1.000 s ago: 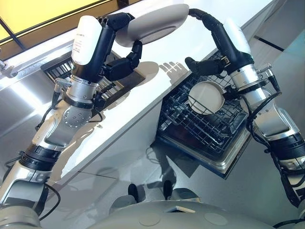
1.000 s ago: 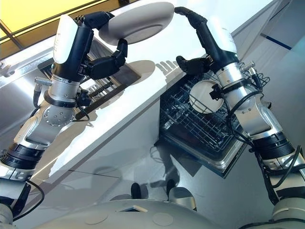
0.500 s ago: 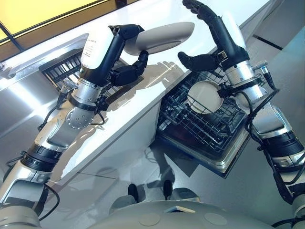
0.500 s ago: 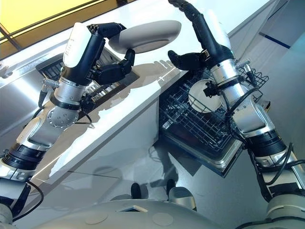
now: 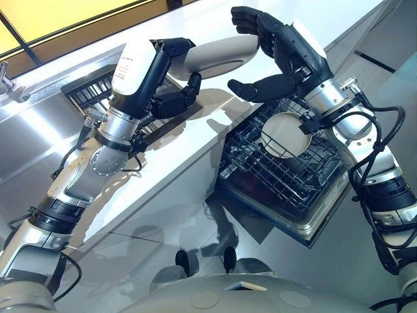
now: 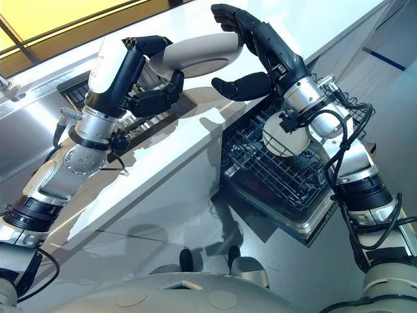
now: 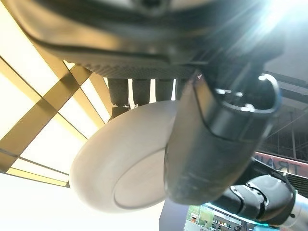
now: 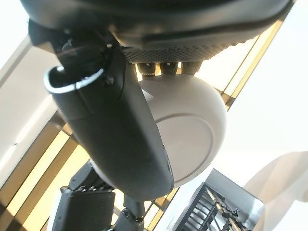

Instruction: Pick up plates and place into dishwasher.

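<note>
A humanoid robot holds a pale round plate [image 5: 218, 55] in the air above a white bench [image 5: 169, 163], between both hands. The left hand [image 5: 163, 75] grips one side of the plate, fingers curled over its rim and thumb pressed beneath, so it carries the weight. The right hand [image 5: 290, 52] meets the opposite side. Its fingers stretch out straight beside the far rim, while its thumb reaches under the plate with a small gap showing, so this hand is still open, not gripping. This appears to be a handover, likely because the open dishwasher rack [image 5: 287, 186] sits low on the robot's right side, within the right arm's reach. The plate is steeply tilted, underside towards the robot, well above the rack. A second plate [image 5: 285, 135] already lies nearly flat among the rack's wires. A dark slatted rack [image 5: 91, 94] lies on the bench behind the left arm. The left hand should let go only once the right thumb closes, or the plate may slip.
</note>
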### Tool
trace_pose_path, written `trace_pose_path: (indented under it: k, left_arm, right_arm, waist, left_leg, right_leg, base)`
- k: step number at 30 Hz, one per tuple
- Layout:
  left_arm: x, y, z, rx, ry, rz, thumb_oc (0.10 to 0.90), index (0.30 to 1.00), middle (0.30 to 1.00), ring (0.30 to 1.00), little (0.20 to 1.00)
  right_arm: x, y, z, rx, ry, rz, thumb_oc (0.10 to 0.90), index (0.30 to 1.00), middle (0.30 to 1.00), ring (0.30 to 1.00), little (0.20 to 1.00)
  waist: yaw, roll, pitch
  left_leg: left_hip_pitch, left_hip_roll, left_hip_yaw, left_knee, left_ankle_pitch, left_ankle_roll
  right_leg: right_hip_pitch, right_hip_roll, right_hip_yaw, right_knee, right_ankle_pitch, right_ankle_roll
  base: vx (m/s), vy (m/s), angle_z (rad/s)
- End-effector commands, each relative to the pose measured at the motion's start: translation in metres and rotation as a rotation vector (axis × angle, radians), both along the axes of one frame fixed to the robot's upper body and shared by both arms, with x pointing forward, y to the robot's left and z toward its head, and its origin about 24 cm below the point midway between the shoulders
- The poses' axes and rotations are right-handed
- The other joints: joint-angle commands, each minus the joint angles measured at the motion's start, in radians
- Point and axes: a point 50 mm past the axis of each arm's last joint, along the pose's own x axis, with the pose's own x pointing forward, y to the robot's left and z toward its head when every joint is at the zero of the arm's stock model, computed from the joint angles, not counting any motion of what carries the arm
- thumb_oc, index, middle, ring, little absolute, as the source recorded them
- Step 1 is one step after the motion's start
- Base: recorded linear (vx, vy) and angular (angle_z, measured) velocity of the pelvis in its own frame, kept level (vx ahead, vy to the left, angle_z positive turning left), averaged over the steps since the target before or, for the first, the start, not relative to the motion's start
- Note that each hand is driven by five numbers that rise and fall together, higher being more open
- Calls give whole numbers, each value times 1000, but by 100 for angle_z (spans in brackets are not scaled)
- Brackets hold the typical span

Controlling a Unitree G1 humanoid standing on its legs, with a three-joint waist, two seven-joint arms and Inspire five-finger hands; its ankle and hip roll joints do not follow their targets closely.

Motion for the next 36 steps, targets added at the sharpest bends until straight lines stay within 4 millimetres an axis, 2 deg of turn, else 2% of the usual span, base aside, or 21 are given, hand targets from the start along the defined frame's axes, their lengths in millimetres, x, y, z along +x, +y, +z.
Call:
trace_pose_path:
  k: [1, 7, 15, 16, 17, 18, 19, 22, 23, 24, 26, 27, 31, 36]
  left_arm:
    - [-3, -27, 40, -83, -153, -201, 100, 300, 300, 300, 200]
    - [-14, -29, 46, -61, -173, -264, 100, 300, 300, 300, 200]
    - [-18, -33, 53, -73, -182, -287, 100, 300, 300, 300, 200]
    - [-18, -33, 53, -75, -182, -289, 100, 300, 300, 300, 200]
    - [-18, -34, 53, -74, -183, -292, 100, 300, 300, 300, 200]
    - [-19, -35, 52, -71, -188, -294, 100, 300, 300, 300, 200]
    - [-19, -35, 52, -71, -189, -295, 100, 300, 300, 300, 200]
    - [-20, -35, 51, -58, -209, -291, 100, 300, 300, 300, 200]
    - [-20, -35, 52, -52, -216, -287, 100, 300, 300, 300, 200]
    - [-20, -34, 52, -47, -223, -283, 100, 300, 300, 300, 200]
    - [-20, -33, 54, -45, -227, -275, 100, 300, 300, 300, 200]
    - [-20, -31, 56, -45, -228, -270, 100, 300, 300, 300, 200]
    - [-20, -30, 56, -42, -224, -252, 100, 300, 300, 300, 200]
    - [-19, -26, 55, -40, -218, -239, 100, 300, 300, 300, 200]
  right_arm:
    - [-38, 55, 72, -100, -417, 379, 800, 900, 900, 900, 900]
    - [-39, 48, 76, -372, -446, 332, 800, 900, 900, 900, 900]
    - [-40, 50, 71, -433, -415, 357, 800, 900, 900, 900, 900]
    - [-39, 50, 70, -433, -412, 357, 742, 851, 851, 851, 842]
    - [-39, 51, 70, -431, -407, 357, 435, 587, 587, 587, 535]
    - [-38, 51, 68, -429, -402, 356, 207, 392, 392, 392, 307]
    - [-38, 51, 67, -430, -400, 354, 100, 300, 300, 300, 200]
    - [-34, 50, 65, -444, -388, 319, 100, 300, 300, 300, 200]
    - [-33, 49, 64, -448, -384, 301, 232, 413, 413, 413, 332]
    - [-29, 47, 63, -457, -378, 265, 509, 651, 651, 651, 609]
    - [-24, 41, 62, -454, -371, 204, 742, 851, 851, 851, 842]
    - [-21, 37, 62, -438, -370, 158, 800, 900, 900, 900, 900]
    - [-14, 31, 62, -363, -372, 90, 800, 900, 900, 900, 900]
    - [-7, 26, 58, -224, -258, 94, 800, 900, 900, 900, 900]
  waist:
    - [3, 18, -121]
    - [5, 8, -131]
    - [0, 2, -130]
    - [-1, 2, -129]
    - [-1, 2, -129]
    - [-1, 2, -127]
    - [0, 2, -127]
    - [0, 2, -126]
    - [-1, 2, -125]
    - [-1, 2, -126]
    - [-2, 2, -125]
    - [-3, 2, -125]
    - [0, 4, -121]
    - [5, 6, -117]
  left_leg:
    - [-21, -26, -25, 15, -74, -5]
    - [-31, -23, -32, 15, -66, -8]
    - [-37, -20, -38, 16, -56, -7]
    - [-37, -20, -39, 16, -56, -6]
    - [-37, -20, -40, 16, -56, -6]
    - [-37, -19, -39, 16, -55, -6]
    - [-37, -19, -39, 16, -55, -6]
    - [-38, -18, -38, 16, -54, -5]
    - [-38, -17, -37, 16, -54, -4]
    - [-38, -16, -37, 16, -54, -4]
    - [-39, -15, -36, 17, -53, -5]
    - [-39, -15, -36, 16, -53, -5]
    - [-40, -14, -35, 17, -53, -5]
    - [-38, -13, -35, 16, -54, -3]
  right_leg:
    - [-67, 19, -16, 174, -107, 98]
    - [-74, 21, -8, 178, -106, 97]
    - [-80, 23, 7, 184, -101, 96]
    - [-81, 22, 9, 185, -100, 96]
    - [-81, 22, 9, 185, -99, 96]
    - [-82, 21, 10, 185, -98, 96]
    - [-82, 21, 11, 185, -98, 96]
    - [-82, 20, 14, 186, -98, 95]
    - [-83, 20, 14, 187, -98, 95]
    - [-83, 20, 17, 187, -98, 95]
    - [-84, 20, 18, 189, -97, 95]
    - [-84, 19, 19, 189, -96, 95]
    - [-85, 17, 19, 189, -94, 97]
    - [-81, 17, 19, 188, -95, 95]
  base:
    - [0, 0, 0]
    - [14, -7, 3]
    - [14, -7, 5]
    - [20, -6, 11]
    - [17, -4, 12]
    - [12, -2, 11]
    - [15, -2, 12]
    - [19, -1, 7]
    - [0, 0, 0]
    - [0, 0, 0]
    - [0, 0, 0]
    - [0, 0, 0]
    - [2, -2, 1]
    - [3, -5, 3]
